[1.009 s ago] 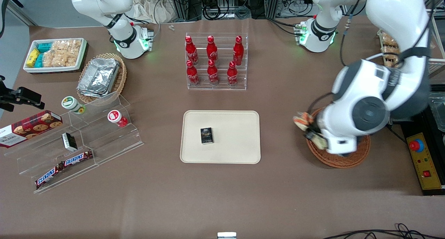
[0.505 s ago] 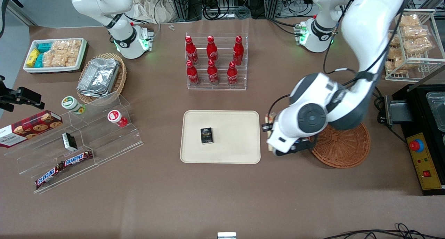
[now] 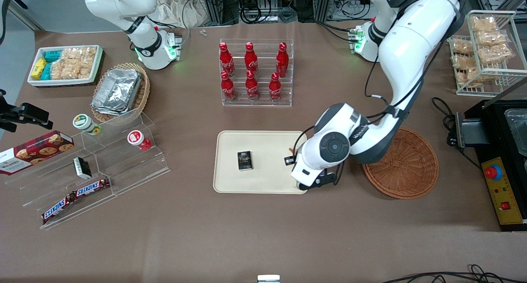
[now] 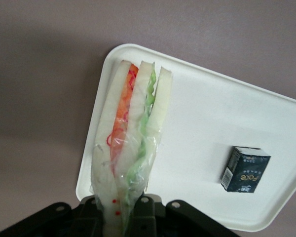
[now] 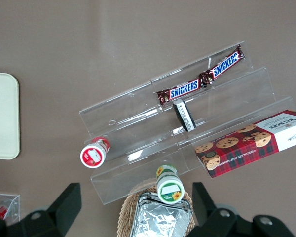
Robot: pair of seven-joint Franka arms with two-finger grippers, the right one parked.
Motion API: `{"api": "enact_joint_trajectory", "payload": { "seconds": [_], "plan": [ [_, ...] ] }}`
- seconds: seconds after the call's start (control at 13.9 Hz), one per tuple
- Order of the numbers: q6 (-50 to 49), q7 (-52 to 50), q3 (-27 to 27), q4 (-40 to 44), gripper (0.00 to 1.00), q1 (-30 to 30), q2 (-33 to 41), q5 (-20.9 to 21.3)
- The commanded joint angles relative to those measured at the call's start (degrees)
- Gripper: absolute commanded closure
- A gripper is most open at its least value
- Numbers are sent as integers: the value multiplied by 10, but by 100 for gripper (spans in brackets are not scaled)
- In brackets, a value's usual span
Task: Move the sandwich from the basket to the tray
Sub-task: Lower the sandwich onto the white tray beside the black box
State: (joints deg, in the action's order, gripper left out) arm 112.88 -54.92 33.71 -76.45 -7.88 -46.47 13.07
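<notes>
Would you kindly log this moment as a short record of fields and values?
stage: carrying, not yet released
pincer: shut on the sandwich, above the tray's edge nearest the basket
sandwich: held by its narrow end, wide end pointing out over the tray
tray: holds one small dark box, apart from the sandwich
basket: empty, beside the tray toward the working arm's end
bottles: six red ones in a clear rack, farther from the camera than the tray

"SNICKERS" on candy bars (image 5: 200,83); "Walkers" on cookie box (image 5: 251,143)
</notes>
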Motion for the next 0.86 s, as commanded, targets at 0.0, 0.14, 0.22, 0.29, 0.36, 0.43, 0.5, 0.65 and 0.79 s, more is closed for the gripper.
{"api": "enact_joint_trajectory", "payload": {
  "seconds": [0.0, 0.14, 0.22, 0.29, 0.36, 0.43, 0.5, 0.65, 0.79],
  "plan": [
    [29, -49, -10, -8, 100, -27, -25, 64],
    [36, -53, -10, -9, 100, -27, -40, 78],
    [35, -53, -10, -10, 100, -28, -40, 78],
    [35, -52, -10, -10, 100, -28, -40, 78],
    [34, -53, -10, -11, 100, -32, -41, 77],
    [30, -54, -10, -14, 89, -41, -40, 77],
    [29, -55, -10, -22, 33, -42, -40, 78],
    [27, -56, -10, -23, 0, -37, -35, 79],
    [-6, -56, -10, -19, 0, -35, -9, 75]
  ]
}}
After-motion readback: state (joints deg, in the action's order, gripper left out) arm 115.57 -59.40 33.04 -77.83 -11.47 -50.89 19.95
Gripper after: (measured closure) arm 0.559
